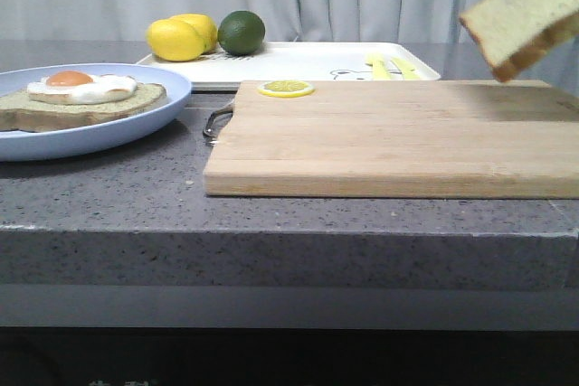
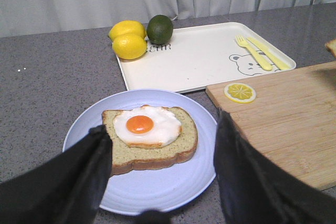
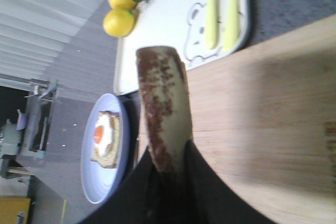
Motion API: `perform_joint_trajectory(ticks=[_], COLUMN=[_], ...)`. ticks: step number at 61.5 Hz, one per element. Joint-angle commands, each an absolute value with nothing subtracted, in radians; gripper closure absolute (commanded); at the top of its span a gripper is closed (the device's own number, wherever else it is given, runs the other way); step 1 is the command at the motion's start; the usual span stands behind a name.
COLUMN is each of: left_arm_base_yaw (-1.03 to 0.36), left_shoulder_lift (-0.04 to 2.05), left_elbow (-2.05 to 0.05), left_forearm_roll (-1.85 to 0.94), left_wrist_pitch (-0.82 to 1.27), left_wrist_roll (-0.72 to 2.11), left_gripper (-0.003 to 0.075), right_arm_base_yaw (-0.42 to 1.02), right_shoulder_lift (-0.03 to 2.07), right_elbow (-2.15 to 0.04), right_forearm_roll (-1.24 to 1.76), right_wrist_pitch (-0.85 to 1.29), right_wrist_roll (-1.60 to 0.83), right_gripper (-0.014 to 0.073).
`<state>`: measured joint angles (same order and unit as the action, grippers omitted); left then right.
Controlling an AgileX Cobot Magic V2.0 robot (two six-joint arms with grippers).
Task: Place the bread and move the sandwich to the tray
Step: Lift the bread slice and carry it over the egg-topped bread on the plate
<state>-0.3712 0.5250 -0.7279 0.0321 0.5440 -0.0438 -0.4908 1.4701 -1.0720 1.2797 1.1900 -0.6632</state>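
Observation:
The bread (image 1: 529,11), a thick slice with a brown crust, hangs tilted in the air at the right edge of the front view, above the wooden board. My right gripper (image 3: 167,169) is shut on the bread (image 3: 163,103), seen edge-on in the right wrist view. The sandwich (image 2: 149,137), one slice with a fried egg on top, lies on the light blue plate (image 2: 157,192) at the left (image 1: 86,97). My left gripper (image 2: 160,140) is open above the plate, its fingers on either side of the sandwich. The white tray (image 1: 298,65) lies behind the board.
A wooden cutting board (image 1: 398,137) with a metal handle lies in the middle, with a lemon slice (image 1: 286,89) at its far left corner. Two lemons (image 1: 179,37) and a lime (image 1: 241,32) rest at the tray's left end. Yellow cutlery (image 1: 389,67) lies in the tray.

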Motion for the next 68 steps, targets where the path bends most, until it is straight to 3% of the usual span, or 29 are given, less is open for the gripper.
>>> perform_joint_trajectory(ticks=[1, 18, 38, 56, 68], left_arm_base_yaw=[-0.38, -0.38, -0.38, -0.38, -0.38], left_shoulder_lift=[0.537, 0.537, 0.537, 0.537, 0.537], left_elbow=[-0.752, -0.752, -0.752, -0.752, -0.752], left_forearm_roll=[0.036, 0.036, 0.036, 0.036, 0.032], left_wrist_pitch=[0.453, 0.435, 0.435, 0.435, 0.435], left_wrist_roll=[-0.045, -0.045, -0.045, -0.045, -0.045], left_gripper=[0.0304, 0.0304, 0.0304, 0.0304, 0.0304], right_arm_base_yaw=[-0.434, -0.075, 0.366, 0.537, 0.603], right_shoulder_lift=[1.418, 1.418, 1.447, 1.585, 1.69], right_elbow=[-1.083, -1.08, -1.08, -1.244, -1.377], right_forearm_roll=[1.428, 1.609, 1.925, 1.929, 1.929], right_wrist_pitch=[1.34, 1.218, 0.76, 0.635, 0.533], right_wrist_roll=[-0.669, -0.669, -0.798, -0.815, -0.68], right_gripper=[0.0634, 0.0634, 0.0634, 0.0634, 0.0634])
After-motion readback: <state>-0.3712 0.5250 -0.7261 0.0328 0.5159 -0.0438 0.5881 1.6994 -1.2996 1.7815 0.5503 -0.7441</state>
